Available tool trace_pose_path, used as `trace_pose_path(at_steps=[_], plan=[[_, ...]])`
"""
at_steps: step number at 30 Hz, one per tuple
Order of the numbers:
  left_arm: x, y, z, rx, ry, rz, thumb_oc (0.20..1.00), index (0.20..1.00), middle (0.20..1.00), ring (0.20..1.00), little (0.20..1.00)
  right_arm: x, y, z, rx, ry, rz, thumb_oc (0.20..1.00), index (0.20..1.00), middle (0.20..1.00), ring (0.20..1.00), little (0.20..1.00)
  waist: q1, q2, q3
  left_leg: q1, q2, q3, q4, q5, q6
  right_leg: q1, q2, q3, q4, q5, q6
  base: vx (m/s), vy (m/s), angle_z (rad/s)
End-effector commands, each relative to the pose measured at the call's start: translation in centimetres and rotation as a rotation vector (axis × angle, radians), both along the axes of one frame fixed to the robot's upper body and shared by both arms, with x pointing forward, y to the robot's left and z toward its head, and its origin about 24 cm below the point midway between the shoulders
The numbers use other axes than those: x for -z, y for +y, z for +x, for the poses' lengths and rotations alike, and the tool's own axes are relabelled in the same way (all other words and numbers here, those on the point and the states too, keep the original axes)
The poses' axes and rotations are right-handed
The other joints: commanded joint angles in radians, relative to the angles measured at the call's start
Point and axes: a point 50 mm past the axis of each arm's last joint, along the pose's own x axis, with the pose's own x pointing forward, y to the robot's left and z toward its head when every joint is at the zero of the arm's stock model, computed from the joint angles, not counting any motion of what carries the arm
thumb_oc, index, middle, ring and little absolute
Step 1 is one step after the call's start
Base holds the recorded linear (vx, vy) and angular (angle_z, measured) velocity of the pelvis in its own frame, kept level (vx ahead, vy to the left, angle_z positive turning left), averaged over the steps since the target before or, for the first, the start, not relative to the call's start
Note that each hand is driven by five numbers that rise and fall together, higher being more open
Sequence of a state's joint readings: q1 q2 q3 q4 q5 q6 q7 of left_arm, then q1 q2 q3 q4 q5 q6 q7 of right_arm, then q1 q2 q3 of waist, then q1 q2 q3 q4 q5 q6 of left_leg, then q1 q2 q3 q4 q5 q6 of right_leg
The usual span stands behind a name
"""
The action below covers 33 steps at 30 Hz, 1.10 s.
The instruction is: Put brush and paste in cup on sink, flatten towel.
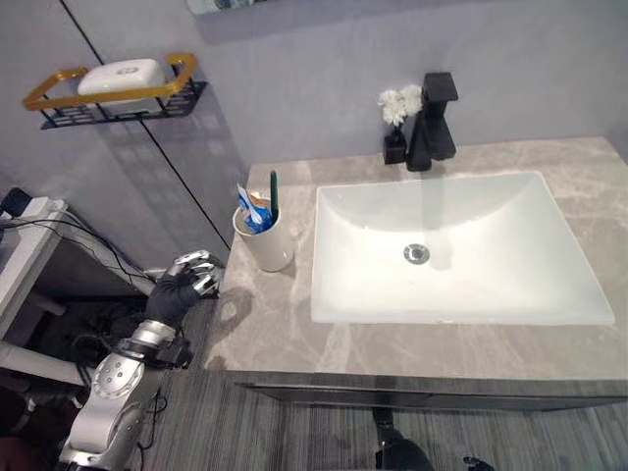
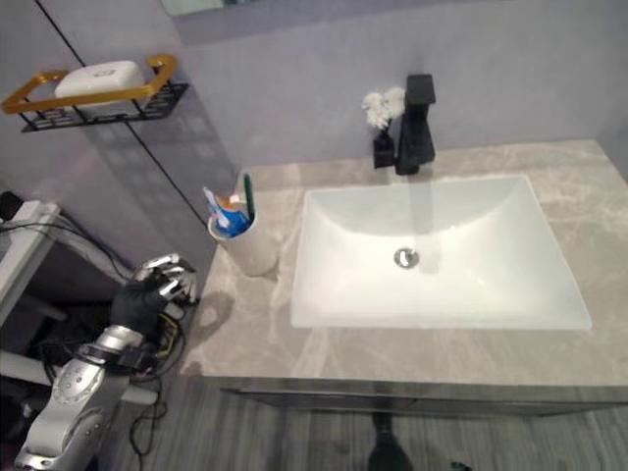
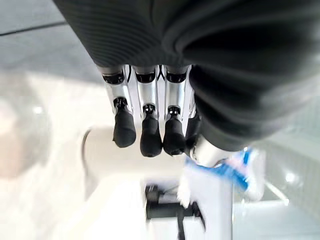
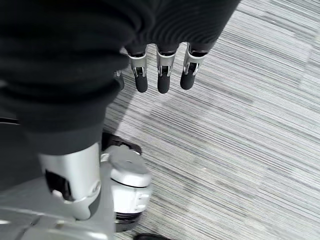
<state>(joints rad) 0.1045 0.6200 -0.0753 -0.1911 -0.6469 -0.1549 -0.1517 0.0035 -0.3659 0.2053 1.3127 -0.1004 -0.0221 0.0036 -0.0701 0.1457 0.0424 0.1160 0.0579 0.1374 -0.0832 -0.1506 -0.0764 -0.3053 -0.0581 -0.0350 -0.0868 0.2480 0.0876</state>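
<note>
Brush (image 1: 274,193) and paste (image 1: 253,213) upright in cup (image 1: 265,242), just beyond left hand (image 1: 183,287) fingers (image 1: 203,283). Fingers curled, holding nothing; towel flattening judged outstanding.

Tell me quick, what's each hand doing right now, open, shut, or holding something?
Left hand: fingers curled, holding nothing, off the counter's left edge near the cup.
Right hand: open, fingers relaxed, holding nothing, hanging over the floor.
</note>
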Motion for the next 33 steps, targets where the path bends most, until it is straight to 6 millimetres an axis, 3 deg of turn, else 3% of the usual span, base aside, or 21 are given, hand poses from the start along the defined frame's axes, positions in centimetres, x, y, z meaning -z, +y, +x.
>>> trace_pose_path(at_steps=[1,9,18,23,33], plan=[[-1.9,0.3,-0.1,-0.002,-0.09,0.091,0.2,0.2,0.2,0.2,0.2,0.1,0.0,-0.1,-0.047,0.03,-0.026,1.0,1.0,1.0,1.0,1.0,-0.011,-0.061,-0.009,-0.016,-0.079,-0.037,0.045,0.02,0.021,0.006,-0.048,0.025,0.0,-0.027,0.08,0.04,-0.031,-0.03],[-1.2,0.0,0.0,0.006,-0.044,0.122,0.2,0.2,0.2,0.2,0.2,-0.1,0.2,1.0,-0.032,-0.009,-0.023,1.0,1.0,1.0,1.0,1.0,-0.017,-0.035,-0.009,-0.03,-0.066,-0.04,0.038,0.042,0.007,-0.013,-0.04,0.02,0.0,-0.04,0.069,0.03,-0.026,0.02],[0.5,-0.4,-0.4,0.03,0.041,0.099,0.2,0.2,0.2,0.2,0.2,-0.3,0.6,2.5,-0.047,-0.064,-0.017,1.0,1.0,1.0,1.0,1.0,-0.018,-0.033,-0.009,-0.043,-0.055,-0.035,0.032,0.054,0.001,-0.029,-0.027,0.023,0.0,-0.047,0.061,0.01,-0.018,0.02],[1.8,-0.9,0.0,0.05,0.108,0.098,0.2,0.2,0.2,0.2,0.2,-0.4,0.5,2.7,-0.061,-0.056,-0.029,1.0,1.0,1.0,1.0,1.0,-0.028,-0.034,-0.011,-0.042,-0.052,-0.023,0.023,0.056,0.0,-0.038,-0.019,0.033,0.0,-0.046,0.059,0.0,0.0,0.0],[2.5,-1.6,1.3,0.027,0.123,0.09,0.2,0.2,0.2,0.2,0.2,0.1,1.0,1.6,-0.088,0.003,-0.024,1.0,1.0,1.0,1.0,1.0,-0.05,-0.053,-0.016,-0.045,-0.049,0.004,0.007,0.054,0.002,-0.076,0.002,0.059,0.0,-0.032,0.059,0.01,-0.012,-0.08]])
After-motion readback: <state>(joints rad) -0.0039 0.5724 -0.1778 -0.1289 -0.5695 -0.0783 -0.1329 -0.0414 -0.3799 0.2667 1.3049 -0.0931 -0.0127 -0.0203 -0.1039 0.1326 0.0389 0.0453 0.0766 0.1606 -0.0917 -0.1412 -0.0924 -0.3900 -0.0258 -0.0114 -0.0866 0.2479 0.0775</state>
